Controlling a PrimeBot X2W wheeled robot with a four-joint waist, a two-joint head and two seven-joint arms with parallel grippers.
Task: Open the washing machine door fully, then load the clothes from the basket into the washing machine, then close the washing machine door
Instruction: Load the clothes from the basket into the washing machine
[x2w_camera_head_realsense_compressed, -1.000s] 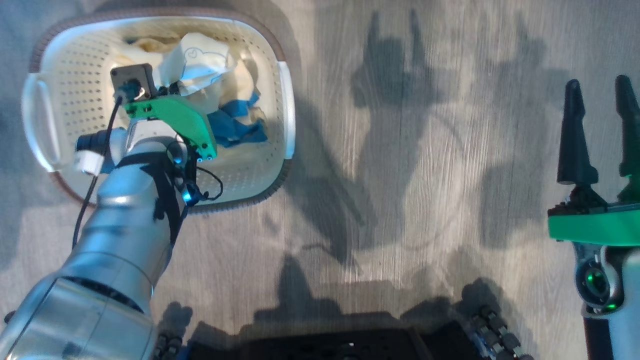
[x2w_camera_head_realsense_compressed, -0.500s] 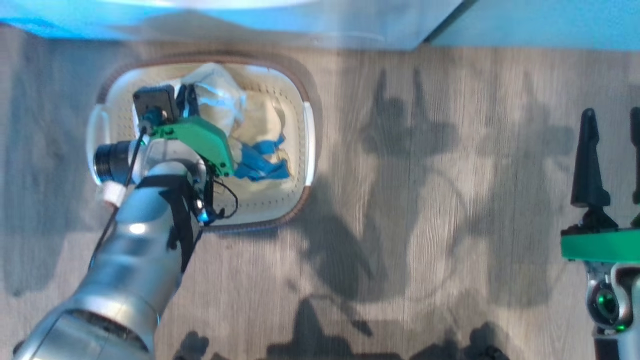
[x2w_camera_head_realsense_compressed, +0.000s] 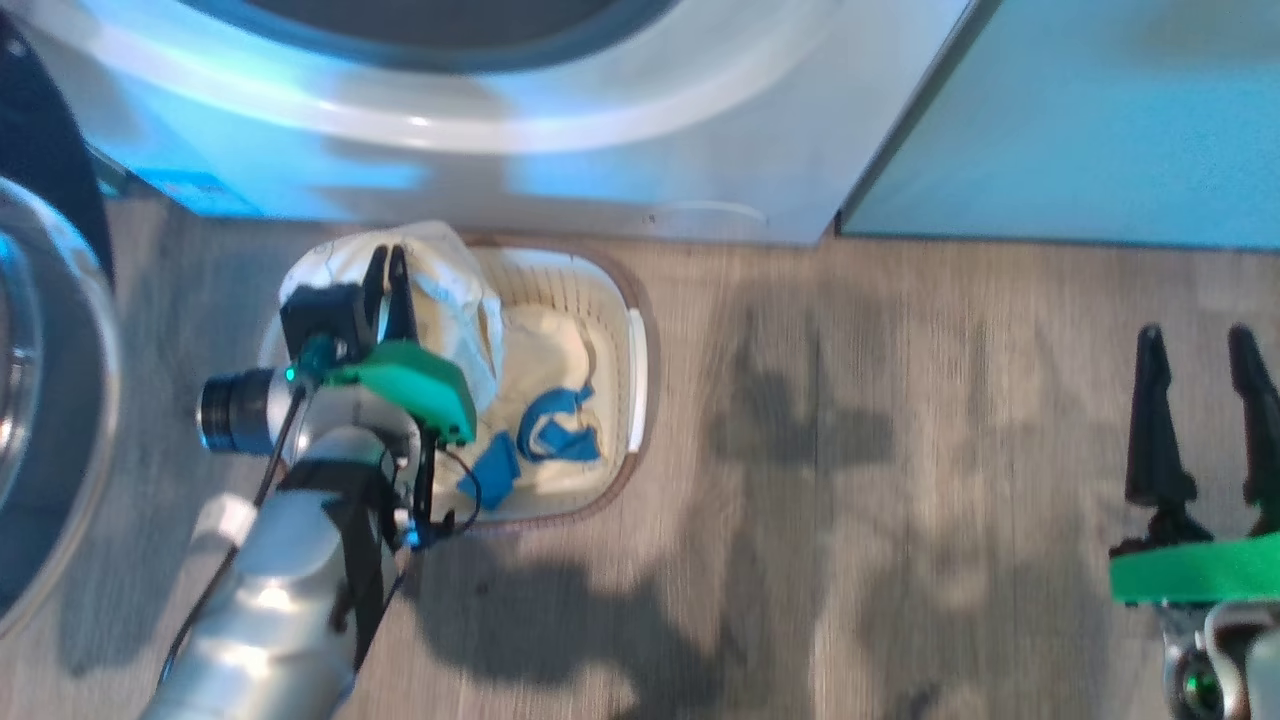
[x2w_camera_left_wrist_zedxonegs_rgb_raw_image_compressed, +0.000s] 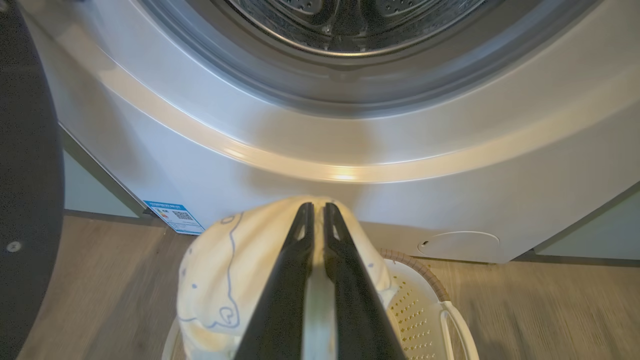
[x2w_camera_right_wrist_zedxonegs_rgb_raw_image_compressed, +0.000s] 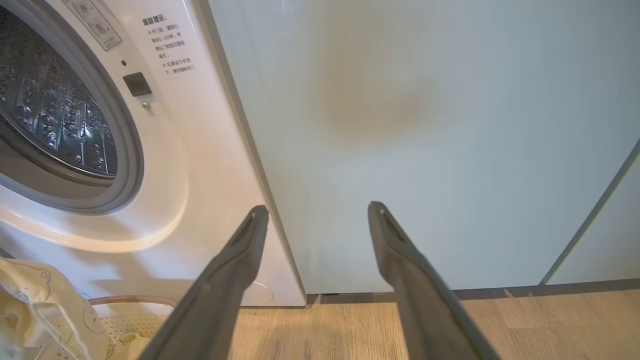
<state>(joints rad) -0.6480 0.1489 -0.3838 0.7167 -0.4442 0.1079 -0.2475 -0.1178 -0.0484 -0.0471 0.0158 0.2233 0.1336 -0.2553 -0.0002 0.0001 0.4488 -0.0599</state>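
Left hand (x2w_camera_left_wrist_zedxonegs_rgb_raw_image_compressed: 314, 206) pinching cream garment (x2w_camera_left_wrist_zedxonegs_rgb_raw_image_compressed: 225, 265) above basket (x2w_camera_left_wrist_zedxonegs_rgb_raw_image_compressed: 420, 305) | washing machine (x2w_camera_left_wrist_zedxonegs_rgb_raw_image_compressed: 350, 150) ahead, door (x2w_camera_left_wrist_zedxonegs_rgb_raw_image_compressed: 25, 200) at left | right hand (x2w_camera_right_wrist_zedxonegs_rgb_raw_image_compressed: 317, 207) spread, empty

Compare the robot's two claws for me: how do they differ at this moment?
The left gripper is shut, pinching a cream garment; the right gripper is open and holds nothing. The left gripper is above the basket, facing the washing machine; the right gripper hangs over the wooden floor, facing a pale green cabinet. Both have two long dark fingers on a green mount.
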